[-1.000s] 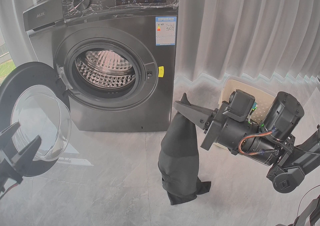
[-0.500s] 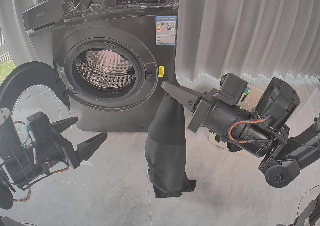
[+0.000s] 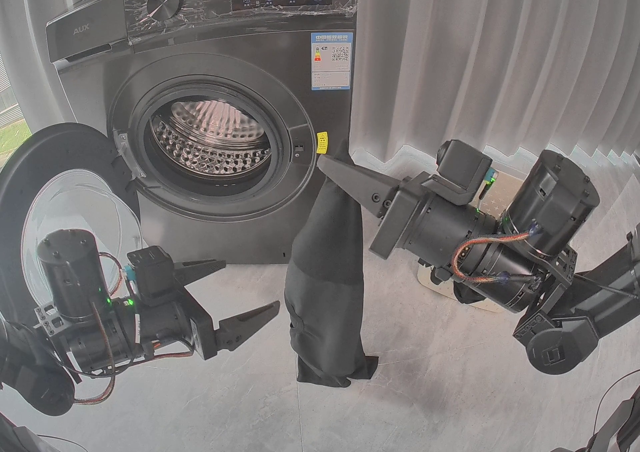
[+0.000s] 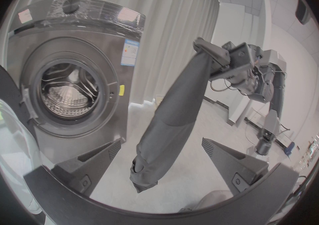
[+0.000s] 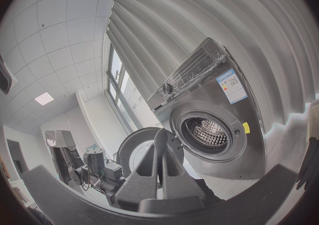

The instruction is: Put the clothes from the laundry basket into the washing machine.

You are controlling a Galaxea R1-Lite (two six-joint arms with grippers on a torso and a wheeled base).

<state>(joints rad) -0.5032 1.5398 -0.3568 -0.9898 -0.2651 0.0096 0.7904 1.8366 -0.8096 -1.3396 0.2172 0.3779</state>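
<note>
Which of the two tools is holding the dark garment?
The right tool: it is shut on the top of the dark garment, which hangs down from it. The left tool is open and empty, lower down.

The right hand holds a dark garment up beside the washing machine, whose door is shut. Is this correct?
No: the door is open, swung to the robot's left, the drum exposed, as the head view shows. The right hand does hold the dark garment up beside the washing machine.
</note>
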